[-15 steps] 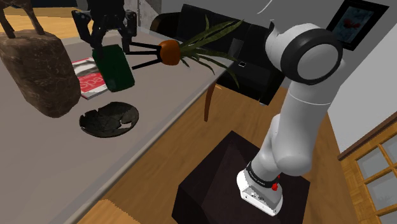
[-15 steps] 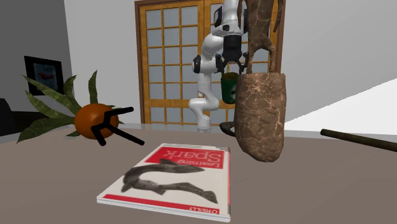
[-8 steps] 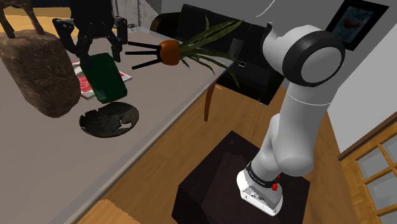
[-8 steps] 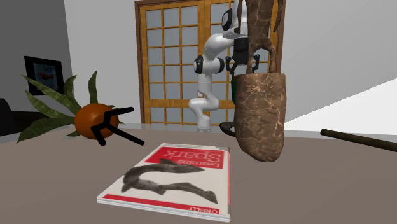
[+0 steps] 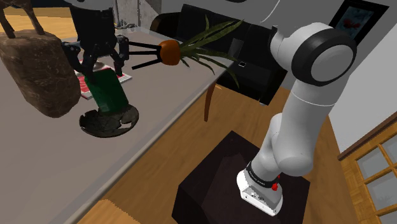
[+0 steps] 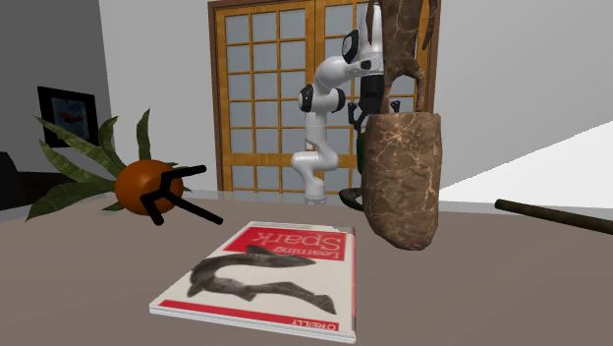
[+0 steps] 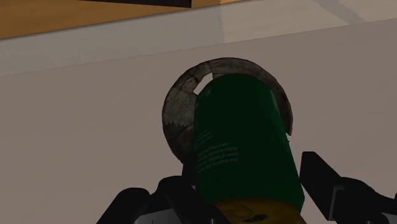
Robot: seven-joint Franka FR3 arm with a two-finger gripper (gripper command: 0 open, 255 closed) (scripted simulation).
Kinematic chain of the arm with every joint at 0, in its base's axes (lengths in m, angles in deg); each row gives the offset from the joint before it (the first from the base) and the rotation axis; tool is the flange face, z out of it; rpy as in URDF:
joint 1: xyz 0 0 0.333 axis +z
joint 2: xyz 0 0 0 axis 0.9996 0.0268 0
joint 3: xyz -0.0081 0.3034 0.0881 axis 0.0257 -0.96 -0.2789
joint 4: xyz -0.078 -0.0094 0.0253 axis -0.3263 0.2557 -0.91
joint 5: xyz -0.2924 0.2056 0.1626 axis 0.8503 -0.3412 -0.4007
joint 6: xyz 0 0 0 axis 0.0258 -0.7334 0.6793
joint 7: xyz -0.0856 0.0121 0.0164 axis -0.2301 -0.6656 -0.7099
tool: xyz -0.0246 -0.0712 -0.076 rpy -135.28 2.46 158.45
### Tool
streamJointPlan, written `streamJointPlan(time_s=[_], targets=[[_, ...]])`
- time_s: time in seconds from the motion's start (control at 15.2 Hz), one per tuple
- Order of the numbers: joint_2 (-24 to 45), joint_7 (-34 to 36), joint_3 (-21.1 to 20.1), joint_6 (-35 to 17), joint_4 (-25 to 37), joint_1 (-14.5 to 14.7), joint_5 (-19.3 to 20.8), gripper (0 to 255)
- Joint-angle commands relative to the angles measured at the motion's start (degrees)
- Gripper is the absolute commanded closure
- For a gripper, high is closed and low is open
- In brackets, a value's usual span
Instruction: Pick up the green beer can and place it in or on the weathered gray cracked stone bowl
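Can [image 7: 245,146], dark green, is leaning between the jaws, with its lower end down in the cracked grey bowl [image 5: 125,119] straight below them. I am seeing the gripper [image 5: 100,63] pinching the can's upper end between its jaws. Bowl is lying on the table [image 5: 165,114]; a brown rock [image 5: 38,70] and a book [image 5: 84,83] are sitting well away from the jaws.

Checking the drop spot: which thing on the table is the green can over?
The cracked grey bowl: the green can below the gripper covers its middle, while the book and brown rock lie aside.
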Motion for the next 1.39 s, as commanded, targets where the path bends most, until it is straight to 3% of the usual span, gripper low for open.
streamJointPlan(time_s=[0.0, 0.59, 1.06, 1.12, 1.32], targets=[[-0.83, -0.08, 0.04, -1.88, -2.61, -0.16, -0.2, 255], [-2.42, -0.24, 0.18, -9.43, -11.7, -0.52, -0.58, 255], [-2.42, -0.24, 0.18, -9.43, -11.7, -0.52, -0.58, 255], [-2.42, -0.24, 0.18, -9.44, -11.71, -0.52, -0.58, 0], [-2.43, -0.24, 0.18, -9.45, -11.73, -0.52, -0.58, 0]])
